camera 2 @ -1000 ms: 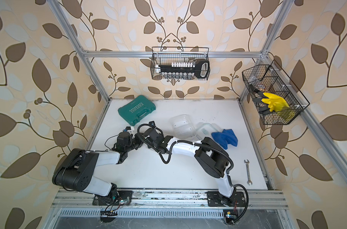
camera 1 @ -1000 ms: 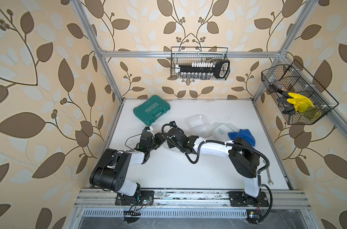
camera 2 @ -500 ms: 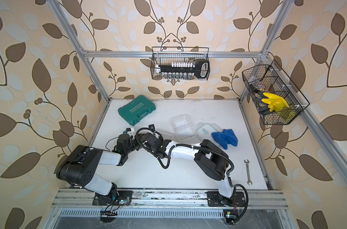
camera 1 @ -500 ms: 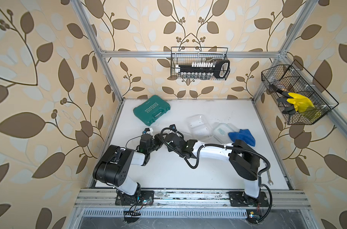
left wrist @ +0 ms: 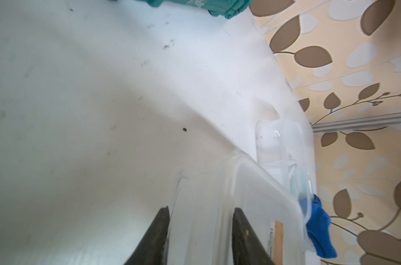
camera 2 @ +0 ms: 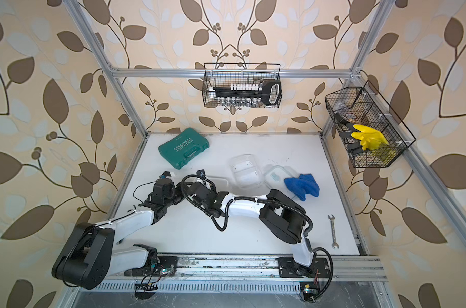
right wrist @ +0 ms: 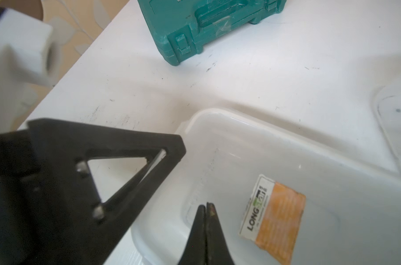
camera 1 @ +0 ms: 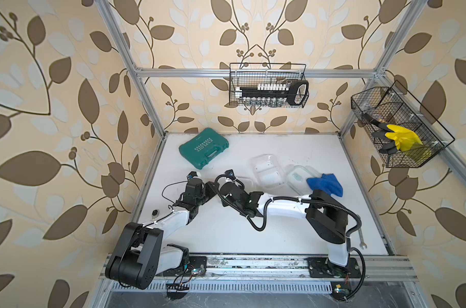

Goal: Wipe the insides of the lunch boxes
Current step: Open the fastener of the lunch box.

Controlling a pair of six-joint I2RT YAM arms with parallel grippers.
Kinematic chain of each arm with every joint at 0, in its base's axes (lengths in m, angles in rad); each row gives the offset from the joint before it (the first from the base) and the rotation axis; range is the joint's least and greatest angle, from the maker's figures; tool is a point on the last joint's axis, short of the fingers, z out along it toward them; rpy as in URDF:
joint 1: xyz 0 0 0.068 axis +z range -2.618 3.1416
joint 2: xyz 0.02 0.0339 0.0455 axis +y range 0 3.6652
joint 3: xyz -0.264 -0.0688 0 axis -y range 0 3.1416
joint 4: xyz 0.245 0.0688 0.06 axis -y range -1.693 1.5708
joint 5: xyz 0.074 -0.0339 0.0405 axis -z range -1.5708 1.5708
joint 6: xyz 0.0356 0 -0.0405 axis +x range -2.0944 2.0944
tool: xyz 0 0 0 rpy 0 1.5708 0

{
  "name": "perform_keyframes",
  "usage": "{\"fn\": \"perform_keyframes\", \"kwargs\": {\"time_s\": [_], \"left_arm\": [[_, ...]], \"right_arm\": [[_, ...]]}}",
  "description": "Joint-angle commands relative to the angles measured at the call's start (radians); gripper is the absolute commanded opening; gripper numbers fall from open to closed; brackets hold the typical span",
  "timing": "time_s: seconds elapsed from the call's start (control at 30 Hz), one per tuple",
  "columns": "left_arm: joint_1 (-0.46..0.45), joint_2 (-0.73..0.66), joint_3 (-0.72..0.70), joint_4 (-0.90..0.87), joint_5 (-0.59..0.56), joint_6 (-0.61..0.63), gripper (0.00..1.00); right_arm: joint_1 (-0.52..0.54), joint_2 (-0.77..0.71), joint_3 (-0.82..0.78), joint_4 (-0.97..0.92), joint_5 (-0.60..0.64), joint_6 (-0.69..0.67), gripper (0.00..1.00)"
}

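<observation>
Inside the deep lunch box point(right wrist: 286, 149), an orange label point(right wrist: 276, 220); right gripper point(right wrist: 205, 206) closed

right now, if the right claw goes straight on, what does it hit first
Probably the inside of the clear tub just ahead of the shut right claw; depth is unclear.

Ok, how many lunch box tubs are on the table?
2. The single tub is gripped by the left claw; the divided tub lies beyond it, beside a lid.
</observation>
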Motion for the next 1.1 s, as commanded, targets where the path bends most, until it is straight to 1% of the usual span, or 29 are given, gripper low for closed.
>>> {"fn": "perform_keyframes", "kwargs": {"time_s": [0.0,0.27,0.37,0.47,0.5,0.57,0.63,0.67,0.73,0.8,0.83,0.93,1.0,1.07], "left_arm": [[0.022,0.008,0.025,-0.204,-0.201,0.098,0.0],[0.021,-0.003,0.019,-0.198,-0.202,0.09,0.0],[0.022,-0.025,0.036,-0.224,-0.2,0.079,0.0],[0.022,-0.052,0.066,-0.278,-0.207,0.071,0.11],[0.024,-0.066,0.078,-0.306,-0.218,0.059,0.19],[0.024,-0.099,0.085,-0.335,-0.22,0.054,0.3],[0.027,-0.139,0.09,-0.341,-0.214,0.05,0.42],[0.028,-0.158,0.099,-0.351,-0.219,0.049,0.49],[0.031,-0.177,0.135,-0.382,-0.233,0.058,0.69],[0.032,-0.17,0.199,-0.421,-0.242,0.094,0.93],[0.032,-0.159,0.233,-0.437,-0.246,0.114,0.99],[0.031,-0.093,0.329,-0.433,-0.219,0.199,0.99],[0.032,-0.015,0.387,-0.41,-0.138,0.253,0.99],[0.033,0.078,0.456,-0.435,-0.054,0.266,0.99]], "right_arm": [[0.012,0.177,-0.132,-0.441,-0.193,-0.02,0.03],[0.013,0.181,-0.114,-0.43,-0.217,-0.024,0.03],[0.011,0.169,-0.094,-0.425,-0.216,-0.024,0.04],[-0.002,0.138,-0.079,-0.41,-0.234,-0.014,0.08],[-0.01,0.112,-0.08,-0.398,-0.242,-0.003,0.16],[-0.022,0.043,-0.103,-0.342,-0.274,0.011,0.3],[-0.029,-0.037,-0.123,-0.294,-0.297,0.021,0.38],[-0.031,-0.074,-0.126,-0.282,-0.301,0.022,0.42],[-0.032,-0.144,-0.124,-0.274,-0.299,0.02,0.47],[-0.033,-0.214,-0.133,-0.267,-0.29,0.021,0.51],[-0.035,-0.243,-0.14,-0.262,-0.289,0.023,0.53],[-0.037,-0.331,-0.177,-0.255,-0.277,0.035,0.55],[-0.049,-0.388,-0.223,-0.252,-0.269,0.054,0.56],[-0.075,-0.436,-0.274,-0.253,-0.278,0.083,0.57]]}}
